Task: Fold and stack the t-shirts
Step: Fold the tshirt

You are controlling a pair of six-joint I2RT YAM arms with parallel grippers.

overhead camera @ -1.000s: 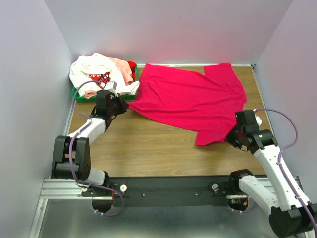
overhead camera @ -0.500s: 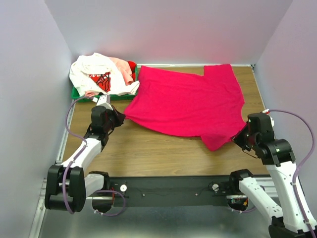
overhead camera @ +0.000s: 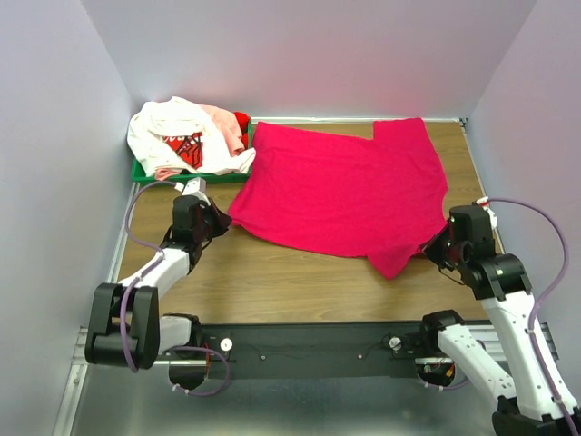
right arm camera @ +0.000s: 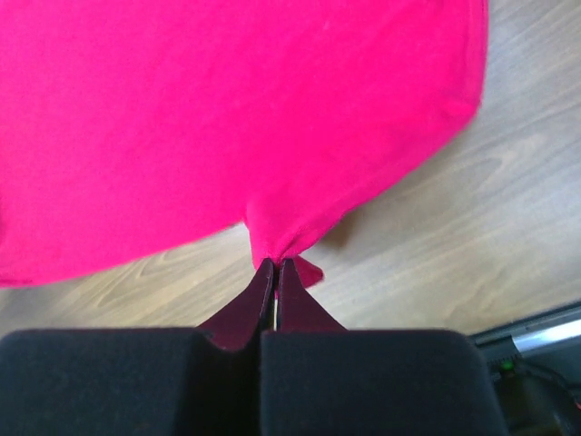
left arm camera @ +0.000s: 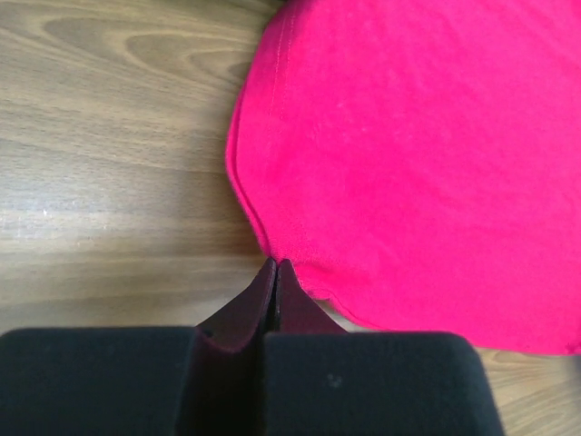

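Note:
The magenta-red t-shirt [overhead camera: 345, 186] lies spread flat on the wooden table, and it also shows in the left wrist view [left arm camera: 427, 136] and the right wrist view [right arm camera: 227, 109]. My left gripper [overhead camera: 221, 221] is shut, pinching the shirt's left hem at its tips [left arm camera: 275, 263]. My right gripper [overhead camera: 434, 247] is shut on a bunched bit of the shirt's near right edge [right arm camera: 275, 262]. The white t-shirt with a red graphic [overhead camera: 172, 134], the pale pink t-shirt [overhead camera: 221, 119] and the red t-shirt [overhead camera: 241, 119] lie piled at the back left.
The pile sits in a green tray [overhead camera: 143, 173] in the back left corner, against the left wall. Walls close off the left, back and right. Bare wood [overhead camera: 290, 272] lies between the shirt and the arms' base rail [overhead camera: 309, 350].
The left gripper has drawn back a little toward the near edge and the right one has risen a little, both still holding the magenta-red shirt. It now lies flatter and stretched between them.

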